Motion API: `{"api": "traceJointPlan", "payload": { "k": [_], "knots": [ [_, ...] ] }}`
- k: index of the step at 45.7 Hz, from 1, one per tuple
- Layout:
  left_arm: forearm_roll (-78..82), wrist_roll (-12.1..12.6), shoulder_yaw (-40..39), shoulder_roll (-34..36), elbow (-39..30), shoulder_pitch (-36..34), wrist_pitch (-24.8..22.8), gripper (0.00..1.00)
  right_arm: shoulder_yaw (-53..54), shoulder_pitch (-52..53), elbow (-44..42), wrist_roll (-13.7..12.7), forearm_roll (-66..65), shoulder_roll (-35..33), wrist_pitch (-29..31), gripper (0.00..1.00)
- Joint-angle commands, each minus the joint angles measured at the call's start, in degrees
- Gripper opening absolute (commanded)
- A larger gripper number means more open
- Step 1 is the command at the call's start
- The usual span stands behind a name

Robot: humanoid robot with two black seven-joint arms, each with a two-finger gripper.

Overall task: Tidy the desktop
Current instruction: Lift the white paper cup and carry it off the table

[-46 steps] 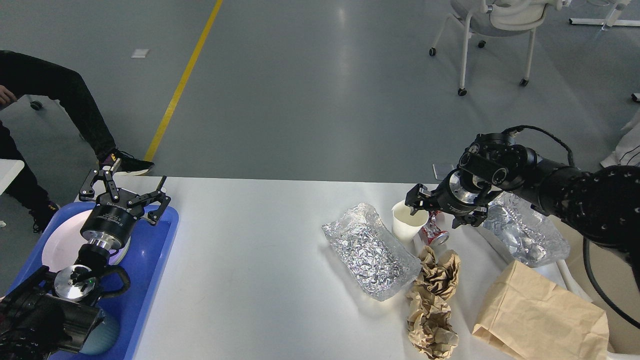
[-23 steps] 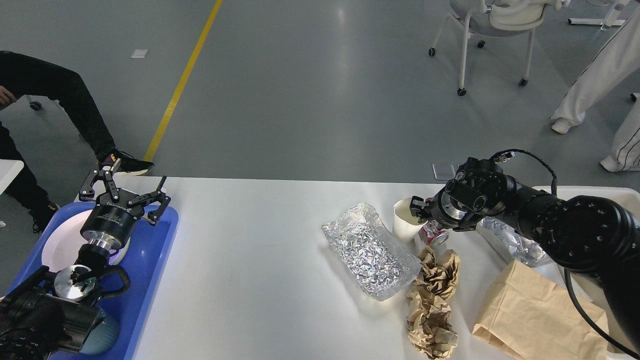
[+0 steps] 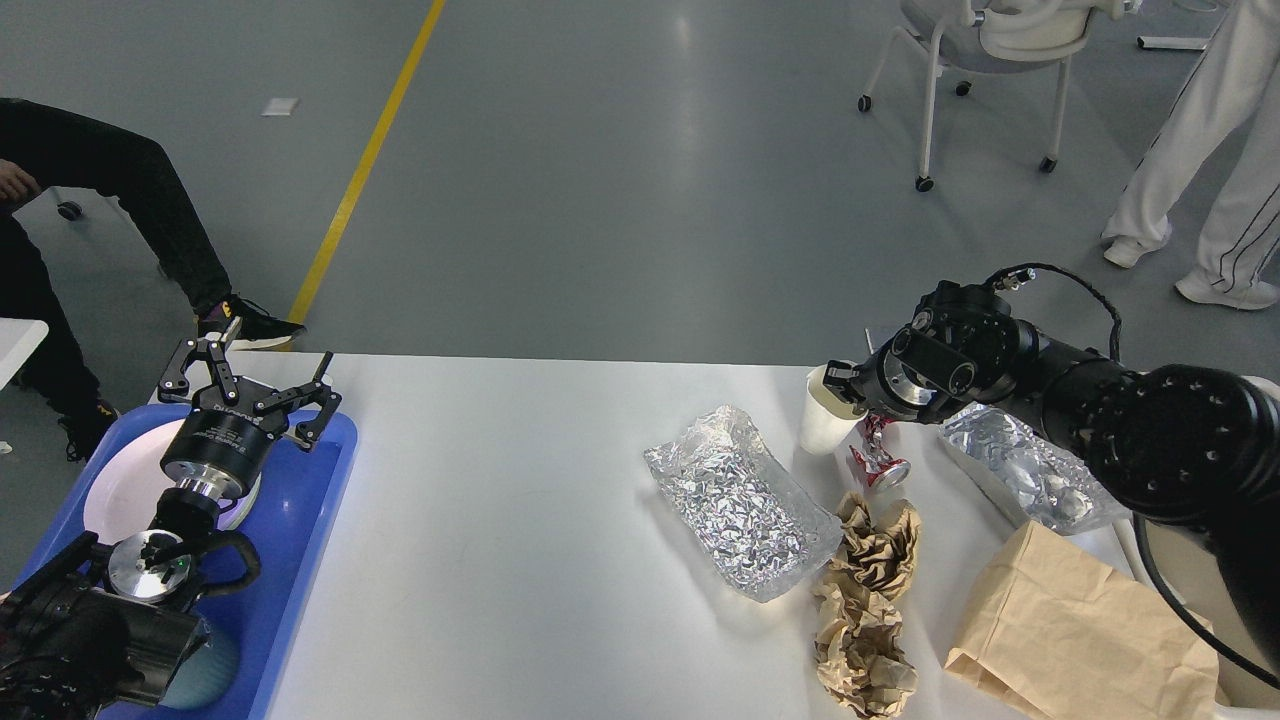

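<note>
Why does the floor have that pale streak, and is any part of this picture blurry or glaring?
Head view: the streak is overhead light reflecting off the glossy grey floor; the foil packet glints the same way. The white desktop is bright but not washed out. Shadows under the crumpled brown paper are short and soft. The paper cup at the right gripper looks slightly smeared.

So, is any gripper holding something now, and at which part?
The right gripper holds the white paper cup by its rim. The left gripper is open, holding nothing.
</note>
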Motion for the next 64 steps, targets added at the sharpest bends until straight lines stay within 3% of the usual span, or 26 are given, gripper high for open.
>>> {"api": "traceJointPlan", "payload": {
  "k": [1, 8, 14, 24, 28, 32, 43, 49, 55, 57, 61, 63, 64],
  "knots": [
    [-0.1, 0.0, 0.0, 0.0, 0.0, 0.0, 0.0, 0.96, 0.2, 5.0, 5.4, 0.0, 0.1, -4.7, 0.5, 0.0],
    [-0.1, 0.0, 0.0, 0.1, 0.0, 0.0, 0.0, 0.96, 0.8, 14.8, 18.5, 0.0, 0.1, -14.7, 0.7, 0.0],
    [0.0, 0.0, 0.0, 0.0, 0.0, 0.0, 0.0, 0.96, 1.6, 23.0, 24.7, 0.0, 0.1, -22.5, 1.2, 0.0],
    [-0.1, 0.0, 0.0, 0.0, 0.0, 0.0, 0.0, 0.96, 5.4, 34.3, 27.3, 0.0, 0.2, -32.9, 7.5, 0.0],
    [-0.1, 0.0, 0.0, 0.0, 0.0, 0.0, 0.0, 0.96, 7.9, 34.8, 26.5, -0.1, 0.1, -35.3, 7.4, 0.0],
    [-0.1, 0.0, 0.0, 0.0, 0.0, 0.0, 0.0, 0.96, 7.7, 32.2, 25.0, -0.3, 0.1, -36.7, 4.5, 0.0],
    [-0.1, 0.0, -0.1, 0.0, 0.0, 0.0, 0.0, 0.96, 7.8, 10.1, 12.5, -0.2, 0.1, -38.0, -15.8, 0.0],
    [0.0, 0.0, 0.0, 0.0, 0.0, 0.0, 0.0, 0.96, 8.1, -1.7, 3.3, -0.4, 0.4, -37.3, -16.8, 0.0],
    [0.0, 0.0, 0.0, 0.0, 0.0, 0.0, 0.0, 0.96, 8.1, -9.3, -0.6, -0.5, 0.8, -35.9, -17.4, 0.01],
    [-0.1, 0.0, -0.1, 0.0, 0.0, 0.0, 0.0, 0.96, 8.1, -11.8, -1.6, -0.5, 0.8, -35.3, -17.6, 0.11],
    [0.0, 0.0, -0.1, 0.0, 0.0, 0.0, 0.0, 0.96, 8.0, -15.9, -3.8, -0.4, 0.8, -34.0, -18.9, 0.71],
    [-0.1, 0.0, -0.1, 0.0, 0.0, 0.0, 0.0, 0.96, 8.2, -17.4, -4.8, -0.3, 0.9, -33.4, -19.6, 0.93],
    [-0.1, 0.0, -0.1, 0.0, 0.0, 0.0, 0.0, 0.96, 8.3, -18.0, -5.1, -0.3, 0.9, -33.1, -19.8, 0.99]
  ]
}}
